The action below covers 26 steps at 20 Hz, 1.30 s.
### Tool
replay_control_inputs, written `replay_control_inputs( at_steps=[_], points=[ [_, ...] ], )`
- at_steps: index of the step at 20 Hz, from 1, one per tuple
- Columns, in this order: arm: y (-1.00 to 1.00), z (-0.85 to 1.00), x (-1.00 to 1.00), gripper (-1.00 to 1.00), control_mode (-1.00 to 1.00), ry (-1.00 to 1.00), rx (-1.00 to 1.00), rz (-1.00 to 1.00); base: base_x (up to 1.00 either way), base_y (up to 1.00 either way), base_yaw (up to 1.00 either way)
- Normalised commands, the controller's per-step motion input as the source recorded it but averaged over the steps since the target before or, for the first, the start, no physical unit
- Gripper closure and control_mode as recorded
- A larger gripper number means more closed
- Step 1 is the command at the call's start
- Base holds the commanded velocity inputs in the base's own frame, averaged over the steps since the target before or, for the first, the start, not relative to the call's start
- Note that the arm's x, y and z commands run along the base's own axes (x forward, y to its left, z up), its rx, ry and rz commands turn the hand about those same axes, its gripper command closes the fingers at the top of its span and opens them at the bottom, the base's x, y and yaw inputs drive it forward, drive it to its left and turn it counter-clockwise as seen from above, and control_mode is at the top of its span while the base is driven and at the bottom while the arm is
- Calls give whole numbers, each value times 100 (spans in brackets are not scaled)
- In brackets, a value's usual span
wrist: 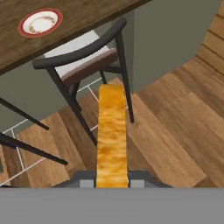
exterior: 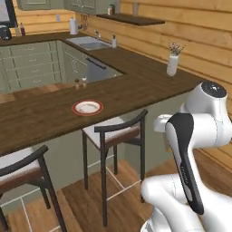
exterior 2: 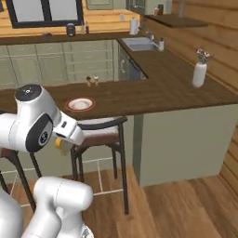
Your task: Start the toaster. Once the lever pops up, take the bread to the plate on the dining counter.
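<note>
Soft, even light is filling all three rendered views, with no glare showing and only faint shading under the dining counter (exterior: 41,115). Everything is looking slightly soft and low in resolution; far shelf items are perhaps blurring most. The bread (wrist: 112,135) is glowing brightly, its texture smeared.

White arm's folded up tight over its base, elbow up high. The two-finger gripper (wrist: 112,181) sits low, clamped on a flat tan-yellow bread slice (wrist: 111,135) held edge-on.
</note>
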Motion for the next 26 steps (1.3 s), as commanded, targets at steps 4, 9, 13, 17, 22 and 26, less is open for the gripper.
replay_control_inputs(
  at_steps=[4,9,13,17,22,26],
  points=[
    [0,0,0,100,100,0,0,0,92,-52,63],
    [0,0,0,100,100,0,0,0,81,-44,62],
    [0,0,0,100,100,0,0,0,49,-15,42],
    [0,0,0,100,100,0,0,0,74,0,10],
    [0,0,0,100,100,0,0,0,61,0,-15],
    [0,0,0,100,100,0,0,0,33,22,-7]
  ],
)
